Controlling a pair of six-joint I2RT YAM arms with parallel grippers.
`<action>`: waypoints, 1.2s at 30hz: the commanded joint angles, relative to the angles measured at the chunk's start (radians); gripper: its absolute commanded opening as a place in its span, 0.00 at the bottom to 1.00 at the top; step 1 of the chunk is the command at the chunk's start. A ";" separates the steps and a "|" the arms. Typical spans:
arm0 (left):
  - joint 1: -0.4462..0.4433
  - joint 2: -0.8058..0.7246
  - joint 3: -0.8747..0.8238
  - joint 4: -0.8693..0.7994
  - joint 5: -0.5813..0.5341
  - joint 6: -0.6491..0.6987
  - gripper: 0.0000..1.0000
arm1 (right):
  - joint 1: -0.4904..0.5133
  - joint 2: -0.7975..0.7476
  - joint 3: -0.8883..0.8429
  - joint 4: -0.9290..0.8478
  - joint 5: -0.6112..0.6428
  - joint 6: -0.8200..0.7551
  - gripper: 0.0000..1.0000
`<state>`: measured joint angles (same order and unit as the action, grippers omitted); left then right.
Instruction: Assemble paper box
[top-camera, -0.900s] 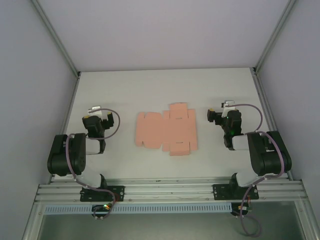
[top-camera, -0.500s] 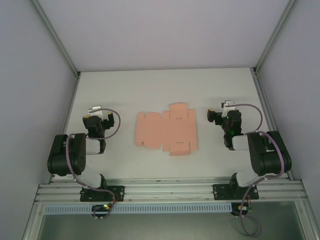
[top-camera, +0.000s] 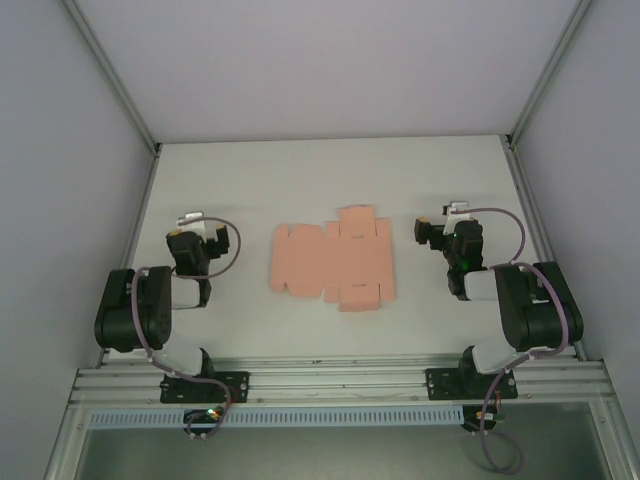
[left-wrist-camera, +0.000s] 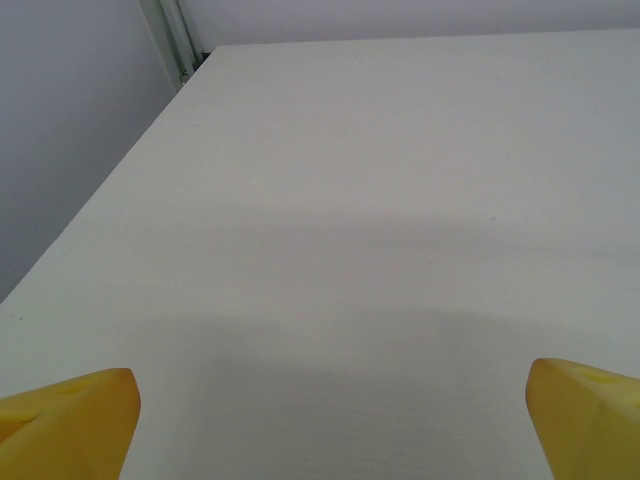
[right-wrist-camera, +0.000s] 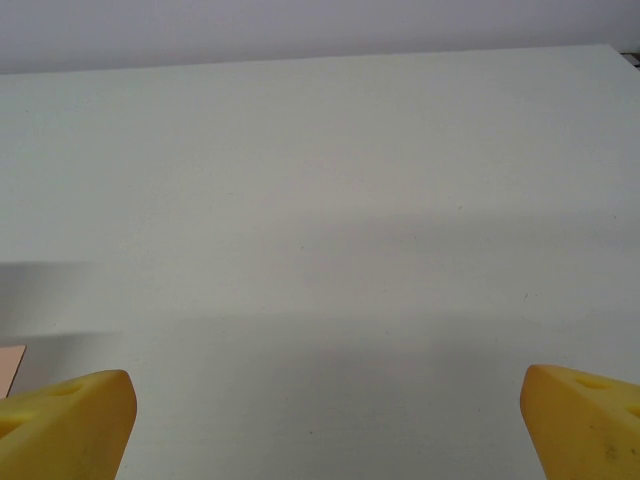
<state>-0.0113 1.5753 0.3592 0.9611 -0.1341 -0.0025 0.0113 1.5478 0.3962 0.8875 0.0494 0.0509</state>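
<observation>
Pale grey walls (top-camera: 330, 70) on three sides of a white desk (top-camera: 330, 180), metal posts (top-camera: 110, 72) rising at the far corners, aluminium rail (top-camera: 340, 380) along the near edge. Flat near the middle of the desk, between the two arms and well apart from both: paper box (top-camera: 332, 262), an unfolded salmon-pink sheet with flaps and tabs. Left gripper (left-wrist-camera: 330, 385) spread wide, yellow fingertips (left-wrist-camera: 70, 420) over bare desk, holding nothing. Right gripper (right-wrist-camera: 325, 385) likewise spread wide and empty, a pink corner of the sheet at the left edge of its wrist view.
</observation>
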 joint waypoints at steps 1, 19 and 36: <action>0.007 -0.010 0.024 -0.014 0.021 0.013 1.00 | 0.001 -0.002 0.007 0.013 0.011 -0.011 0.99; 0.016 -0.465 0.093 -0.495 0.004 -0.207 1.00 | -0.003 -0.427 0.058 -0.353 -0.077 0.116 1.00; -0.193 -0.239 0.317 -0.997 0.427 -0.482 1.00 | 0.368 -0.234 0.290 -0.769 -0.336 0.423 0.99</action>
<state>-0.1806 1.2602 0.6239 0.0265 0.1375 -0.4248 0.3565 1.2461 0.6609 0.1616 -0.2199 0.4072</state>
